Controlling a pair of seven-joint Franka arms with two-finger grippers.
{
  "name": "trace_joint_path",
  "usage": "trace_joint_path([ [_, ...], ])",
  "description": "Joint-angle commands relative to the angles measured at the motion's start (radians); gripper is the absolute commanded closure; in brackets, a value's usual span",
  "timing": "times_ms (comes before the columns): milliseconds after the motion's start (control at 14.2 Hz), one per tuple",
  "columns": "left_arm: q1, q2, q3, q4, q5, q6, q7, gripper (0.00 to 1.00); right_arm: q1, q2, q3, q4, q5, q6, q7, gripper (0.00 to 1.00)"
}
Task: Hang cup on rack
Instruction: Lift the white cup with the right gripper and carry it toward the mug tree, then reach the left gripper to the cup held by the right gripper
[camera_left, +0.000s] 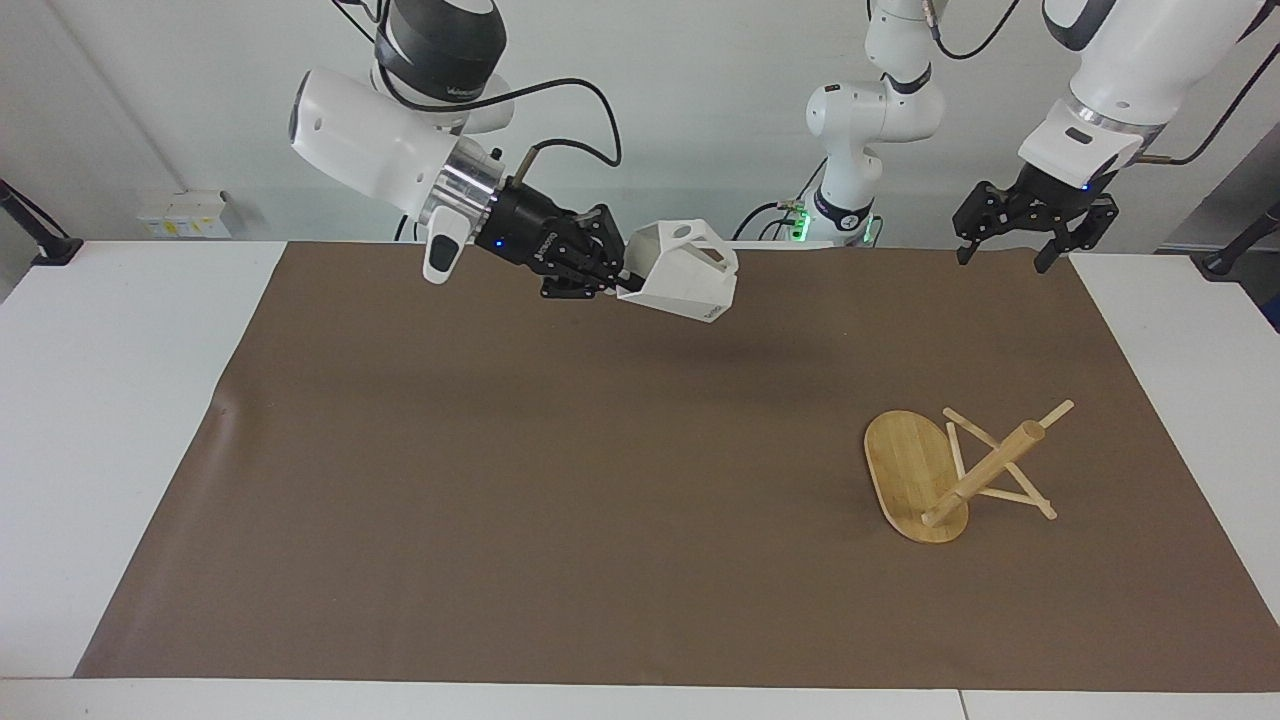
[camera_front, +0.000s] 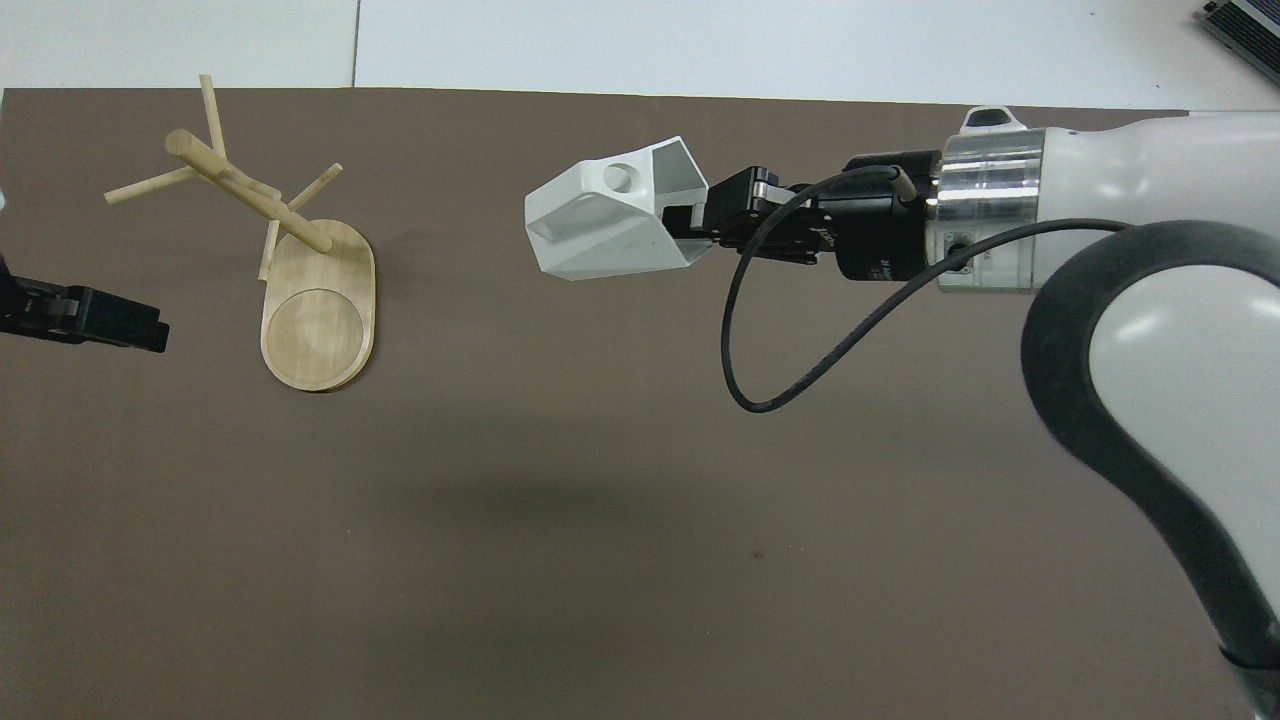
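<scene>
Gripping the cup (camera_left: 685, 278) by its rim wall, my right gripper (camera_left: 612, 280) is pinching it closed, one finger inside the mouth and one outside, and is carrying it in the air above the middle of the brown mat (camera_left: 560, 480), toward the mat's edge away from the robots. The cup is lying tilted on its side with the mouth turned back to the wrist, and I am seeing nothing inside it. Its blocky handle with the round hole (camera_front: 620, 178) is pointing up.

My left gripper (camera_left: 1003, 255) is waiting with its fingers spread wide and holding nothing, hanging over the mat's side at the left arm's end.

The rack (camera_left: 950, 470) is sitting on the mat toward the left arm's end, well apart from the cup. Its oval base is flat on the mat; the post and pegs are carrying nothing.

The facing view is showing me the whole left gripper and the cup's height off the mat, with its shadow beneath. The overhead view is showing only the left gripper's dark tip (camera_front: 90, 318) at the frame edge, but it is giving me the handle hole, the open mouth (camera_front: 675, 170) and the round recess in the rack's base (camera_front: 315, 335) more plainly.
</scene>
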Motion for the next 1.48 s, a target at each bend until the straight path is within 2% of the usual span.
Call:
trace_joint_path([
  [0,0.011,-0.027,-0.003,-0.028,-0.012,-0.007,-0.008,0.0,-0.013,-0.015,0.05,-0.024,0.062,0.034,0.007,1.0],
  [352,0.034,-0.026,-0.001,-0.03,-0.093,0.014,-0.109,0.0,-0.017,-0.012,0.124,-0.038,0.068,0.114,0.007,1.0],
  [634,0.031,-0.026,-0.004,-0.033,-0.165,0.014,-0.359,0.0,-0.01,-0.001,0.161,-0.048,0.068,0.207,0.01,1.0],
  [1057,0.002,-0.027,-0.024,-0.041,-0.234,0.046,-0.799,0.0,-0.006,0.007,0.176,-0.045,0.069,0.223,0.018,1.0],
  [1268,-0.026,-0.027,-0.041,-0.048,-0.251,0.095,-0.936,0.0,-0.01,0.024,0.239,-0.045,0.069,0.333,0.033,1.0],
  [1409,-0.052,-0.033,-0.041,-0.062,-0.253,0.143,-1.011,0.0,-0.01,0.033,0.25,-0.045,0.069,0.35,0.033,1.0],
])
